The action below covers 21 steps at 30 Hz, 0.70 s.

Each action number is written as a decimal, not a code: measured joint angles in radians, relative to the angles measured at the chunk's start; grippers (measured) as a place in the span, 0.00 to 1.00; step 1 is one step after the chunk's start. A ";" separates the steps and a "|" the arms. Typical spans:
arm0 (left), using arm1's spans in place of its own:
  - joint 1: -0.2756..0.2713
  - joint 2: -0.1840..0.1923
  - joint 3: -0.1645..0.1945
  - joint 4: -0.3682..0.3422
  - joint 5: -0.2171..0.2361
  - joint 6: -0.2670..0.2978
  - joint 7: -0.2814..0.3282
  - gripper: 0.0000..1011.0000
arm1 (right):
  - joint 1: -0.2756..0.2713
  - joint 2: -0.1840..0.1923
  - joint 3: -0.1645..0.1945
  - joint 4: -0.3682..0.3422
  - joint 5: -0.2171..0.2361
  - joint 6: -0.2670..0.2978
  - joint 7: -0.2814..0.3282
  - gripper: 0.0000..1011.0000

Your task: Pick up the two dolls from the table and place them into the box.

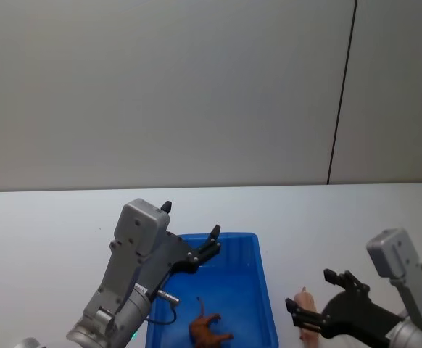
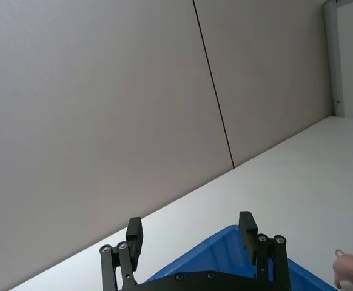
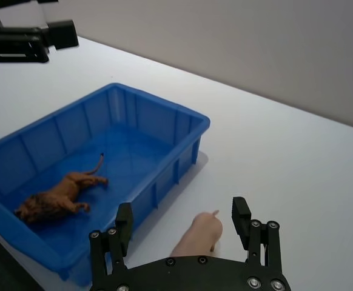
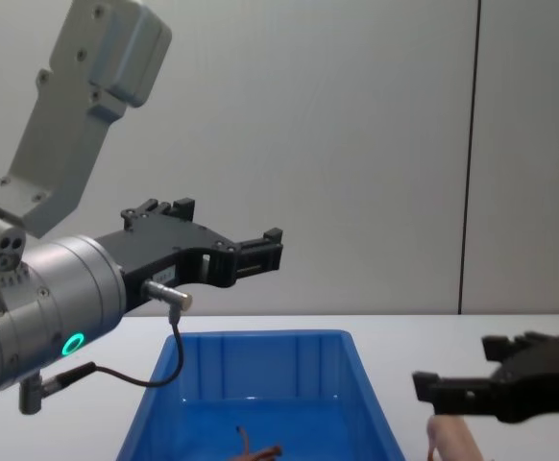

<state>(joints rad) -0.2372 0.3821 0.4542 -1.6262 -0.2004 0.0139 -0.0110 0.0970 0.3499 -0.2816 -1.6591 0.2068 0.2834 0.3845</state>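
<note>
since the pink pig (image 3: 199, 236) lies on the table (image 3: 285, 157) just beside the right wall of the box (image 3: 164, 103), lower the right gripper (image 3: 182, 213) - fingers spread, poised over the pig - straight down and close across its body, not the snout. the left gripper (image 2: 190, 221) hangs spread and empty above the box, where the brown toy lion (image 3: 55, 200) already lies.

No legible text, labels, brand marks, numbers or signs on any surface in view.
</note>
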 joint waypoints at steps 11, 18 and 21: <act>0.000 0.000 0.000 0.000 0.000 0.000 0.000 1.00 | -0.035 0.019 0.004 0.003 0.029 0.045 -0.021 0.99; 0.000 0.000 0.000 0.000 0.000 0.000 0.000 1.00 | -0.036 0.010 -0.002 0.033 0.046 0.076 -0.028 0.99; 0.000 0.000 0.000 0.000 0.000 0.000 0.000 1.00 | -0.033 0.004 -0.005 0.048 0.052 0.088 -0.032 0.97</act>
<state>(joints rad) -0.2372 0.3822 0.4543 -1.6262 -0.2004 0.0139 -0.0109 0.0638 0.3536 -0.2866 -1.6109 0.2584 0.3714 0.3528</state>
